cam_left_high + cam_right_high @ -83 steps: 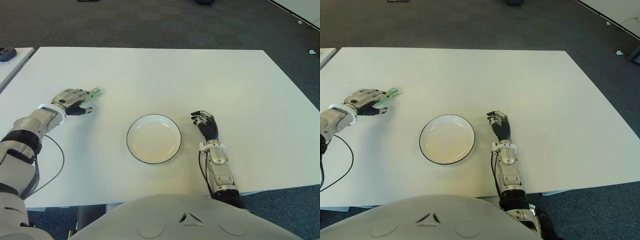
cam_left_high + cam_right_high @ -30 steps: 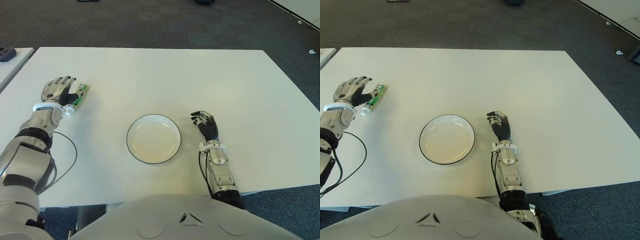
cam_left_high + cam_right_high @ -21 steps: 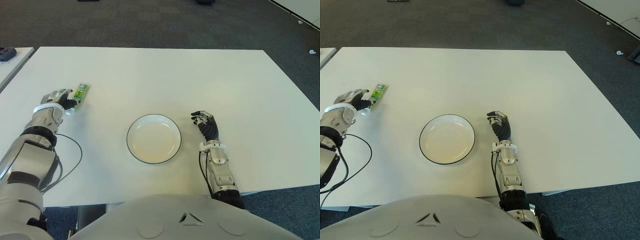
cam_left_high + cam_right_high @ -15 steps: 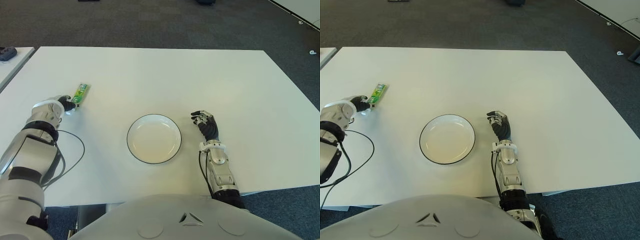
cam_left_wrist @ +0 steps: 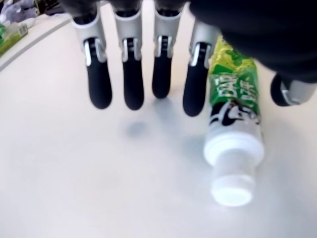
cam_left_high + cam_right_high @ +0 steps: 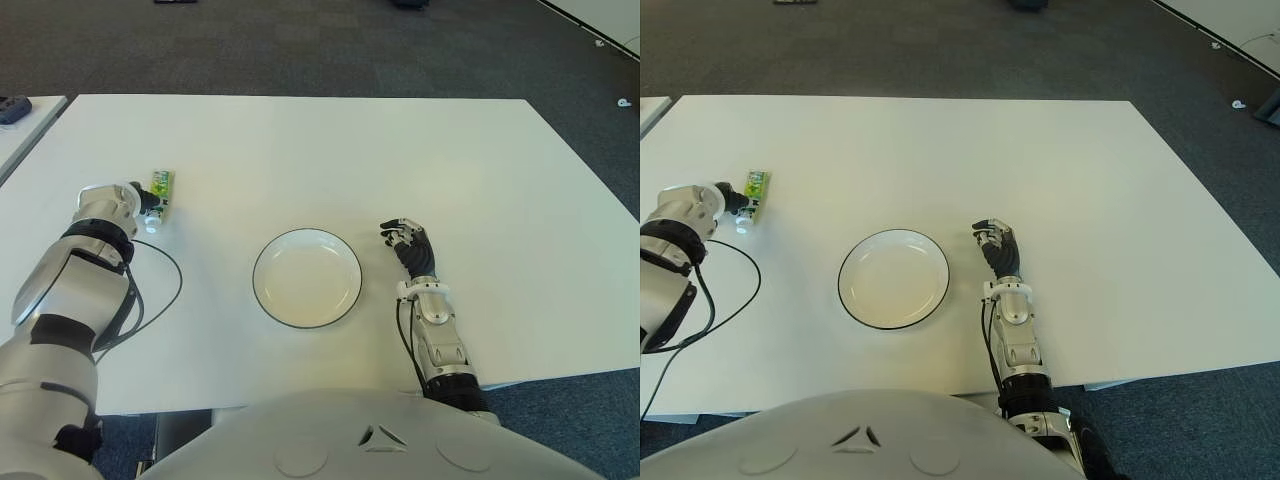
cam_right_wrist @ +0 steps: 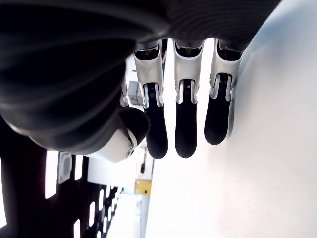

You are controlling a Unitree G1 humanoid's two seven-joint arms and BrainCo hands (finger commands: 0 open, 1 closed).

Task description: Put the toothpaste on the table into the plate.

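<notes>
The toothpaste (image 6: 160,184) is a small green tube with a white cap (image 5: 232,163). It lies flat on the white table (image 6: 400,150) at the far left, cap towards me. My left hand (image 6: 146,204) is low over the table right beside it. Its four fingers (image 5: 123,84) are stretched out and hold nothing, and the tube lies between the forefinger and the thumb (image 5: 291,92). The white plate (image 6: 306,278) with a dark rim stands near the table's middle, with nothing in it. My right hand (image 6: 408,243) shows just right of the plate, fingers (image 7: 181,124) relaxed around nothing.
A black cable (image 6: 150,300) from my left arm loops over the table between the arm and the plate. A second table with a dark object (image 6: 14,107) stands at the far left. Dark carpet surrounds the table's edges.
The left hand came off the tube, drew back and turned so that its fingers point at it from the left. The tube slid left and swung cap-end towards me. The right hand stayed put.
</notes>
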